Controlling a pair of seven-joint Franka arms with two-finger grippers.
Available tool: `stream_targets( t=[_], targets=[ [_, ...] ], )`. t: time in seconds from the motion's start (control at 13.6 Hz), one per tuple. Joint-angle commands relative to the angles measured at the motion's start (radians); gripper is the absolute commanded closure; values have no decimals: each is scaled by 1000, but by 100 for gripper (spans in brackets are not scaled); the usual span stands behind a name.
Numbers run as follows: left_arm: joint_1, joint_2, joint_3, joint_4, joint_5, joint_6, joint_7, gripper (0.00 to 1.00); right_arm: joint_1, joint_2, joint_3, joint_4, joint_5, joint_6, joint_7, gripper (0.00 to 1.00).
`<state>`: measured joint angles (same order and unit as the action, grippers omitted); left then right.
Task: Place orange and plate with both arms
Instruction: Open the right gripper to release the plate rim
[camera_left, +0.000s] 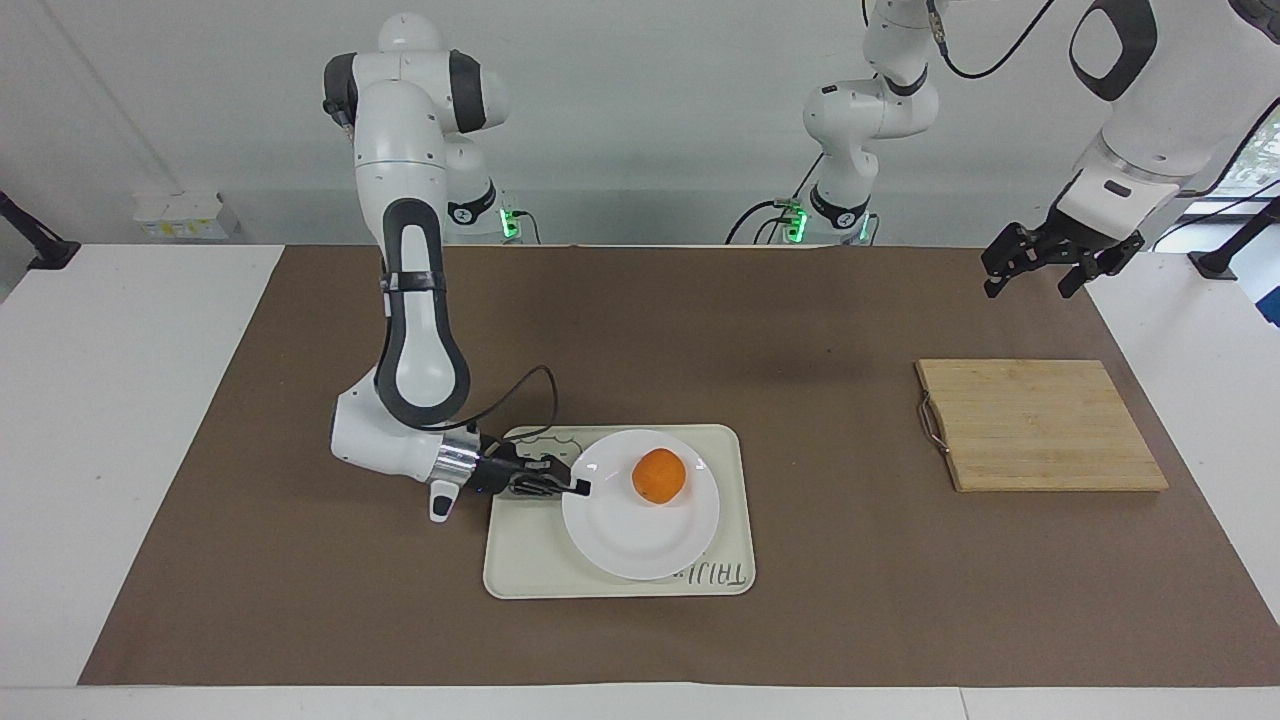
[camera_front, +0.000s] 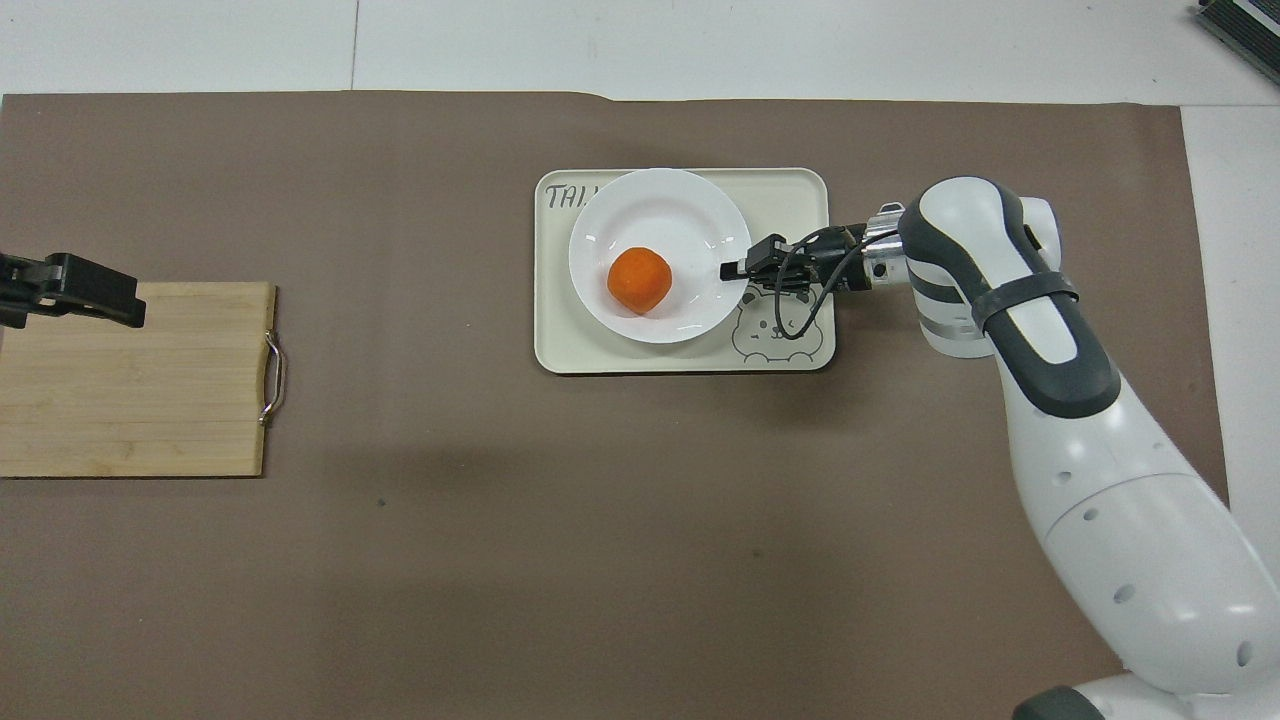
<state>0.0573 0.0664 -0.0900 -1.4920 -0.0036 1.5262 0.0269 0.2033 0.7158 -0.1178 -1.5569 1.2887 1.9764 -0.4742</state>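
We're pinching the glossy plate (camera_left: 640, 520) rim with the right tool (camera_left: 578, 488); slippery, fragile, orange (camera_left: 659, 476) is rolling loose; left tool (camera_left: 1040, 262) is waiting spread.

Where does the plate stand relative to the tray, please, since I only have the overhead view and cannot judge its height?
Observer: The facing view shows the plate down on the tray, with the right gripper shut on its rim.
Operator: Thank you; is the orange settled?
Observer: The orange sits in the plate, nearer to the robots than the plate's middle.
Operator: And the left gripper?
Observer: The left gripper waits open above the cutting board.
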Motion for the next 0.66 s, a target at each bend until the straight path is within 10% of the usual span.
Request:
stream_targets(
  t=[0.0, 0.15, 0.22, 0.59],
  targets=[
    [3, 4, -1, 9, 2, 3, -10, 0, -10, 5, 7, 28, -20, -4, -6, 67],
    [3, 4, -1, 7, 2, 3, -10, 0, -5, -9, -2, 26, -26, 4, 3, 11],
    [3, 4, -1, 7, 2, 3, -10, 0, -1, -16, -3, 26, -43, 12, 14, 0],
    [3, 4, -1, 7, 2, 3, -10, 0, -7, -84, -8, 28, -150, 13, 97, 0]
  ],
)
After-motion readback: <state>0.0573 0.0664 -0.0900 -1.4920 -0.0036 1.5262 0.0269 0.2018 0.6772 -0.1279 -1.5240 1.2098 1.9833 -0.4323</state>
